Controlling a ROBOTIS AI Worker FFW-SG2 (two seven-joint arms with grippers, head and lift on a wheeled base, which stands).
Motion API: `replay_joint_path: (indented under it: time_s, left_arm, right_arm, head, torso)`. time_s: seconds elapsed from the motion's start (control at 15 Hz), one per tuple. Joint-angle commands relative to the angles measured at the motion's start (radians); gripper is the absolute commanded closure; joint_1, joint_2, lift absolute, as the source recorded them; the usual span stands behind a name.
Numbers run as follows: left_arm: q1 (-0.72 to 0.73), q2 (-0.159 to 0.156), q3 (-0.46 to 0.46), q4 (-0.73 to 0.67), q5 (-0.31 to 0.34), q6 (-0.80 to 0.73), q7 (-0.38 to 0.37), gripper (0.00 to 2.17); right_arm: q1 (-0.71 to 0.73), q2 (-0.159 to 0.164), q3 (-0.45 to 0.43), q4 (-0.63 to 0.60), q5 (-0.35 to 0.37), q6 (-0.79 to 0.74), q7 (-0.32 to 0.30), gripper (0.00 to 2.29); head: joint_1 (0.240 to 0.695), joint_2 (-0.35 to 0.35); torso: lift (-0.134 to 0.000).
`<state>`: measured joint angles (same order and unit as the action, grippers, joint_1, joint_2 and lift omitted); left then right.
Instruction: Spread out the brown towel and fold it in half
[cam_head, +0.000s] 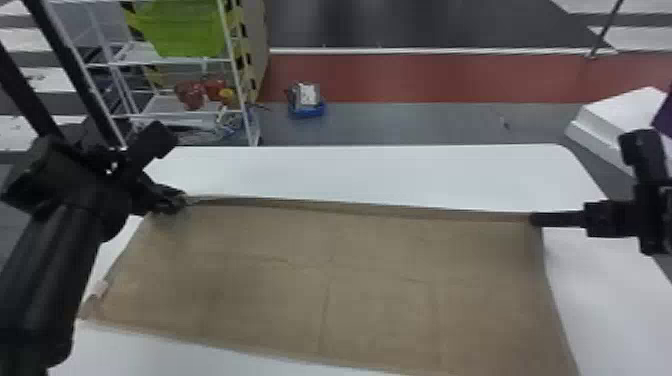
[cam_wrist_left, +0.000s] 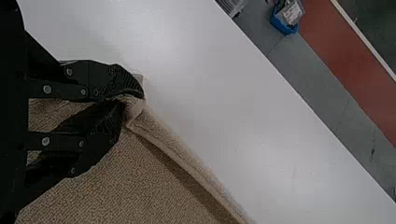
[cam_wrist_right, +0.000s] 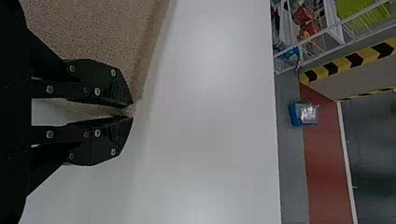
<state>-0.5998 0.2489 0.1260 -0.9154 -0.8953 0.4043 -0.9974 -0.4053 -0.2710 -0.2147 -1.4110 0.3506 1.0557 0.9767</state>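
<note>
1. Two grippers share the brown towel (cam_head: 350, 280) in the head view, one at each end of its far edge. The left gripper (cam_head: 181, 201) has its tips at the far left corner, and the right gripper (cam_head: 534, 219) meets the far right corner from the right side. Between them the edge runs nearly straight, with the cloth spread out from it toward the robot over the white table (cam_head: 375, 170). Shallow creases cross its middle, and a small pale patch (cam_head: 100, 288) sits on its left edge. Past the table, a blue container (cam_head: 307, 111) rests on the floor near a white rack (cam_head: 242, 100).

2. In the left wrist view, the left gripper (cam_wrist_left: 130, 100) is clenched on a bunched corner of the towel. Cloth pokes out just past the fingertips, more of it lies beneath and beside the fingers, and the folded-over edge leads away across the table.

3. In the right wrist view, the right gripper (cam_wrist_right: 130, 112) pinches the other corner right at its tips. Most of the visible cloth extends to one side of the fingers, with bare table on the other.
</note>
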Motion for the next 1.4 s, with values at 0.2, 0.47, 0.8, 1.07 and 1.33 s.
replay_joint_path:
  time_s: [0.2, 0.47, 0.8, 1.07, 1.33]
  left_arm:
    - [0.057, -0.007, 0.069, -0.092, 0.056, 0.0, 0.043, 1.09]
    - [0.209, -0.007, 0.196, -0.323, 0.173, 0.006, 0.036, 1.09]
    - [0.393, -0.037, 0.34, -0.585, 0.326, 0.015, 0.074, 1.08]
    - [0.497, -0.042, 0.36, -0.674, 0.381, 0.0, 0.089, 1.07]
    - [0.499, -0.046, 0.343, -0.654, 0.371, -0.006, 0.141, 0.02]
  right_arm:
    - [-0.04, 0.001, -0.032, 0.007, -0.006, -0.019, 0.005, 0.97]
    - [0.017, -0.005, -0.048, -0.094, -0.029, 0.005, 0.079, 0.97]
    - [0.112, -0.017, -0.074, -0.23, -0.059, 0.024, 0.157, 0.97]
    - [0.218, -0.021, -0.074, -0.327, -0.067, 0.027, 0.188, 0.97]
    - [0.22, -0.011, -0.066, -0.333, -0.068, 0.03, 0.186, 0.97]
  head:
    - [0.695, 0.024]
    - [0.695, 0.037]
    - [0.695, 0.084]
    - [0.695, 0.121]
    - [0.695, 0.129]
  torso:
    - [-0.134]
    - [-0.134]
    - [-0.134]
    - [-0.134]
    - [-0.134]
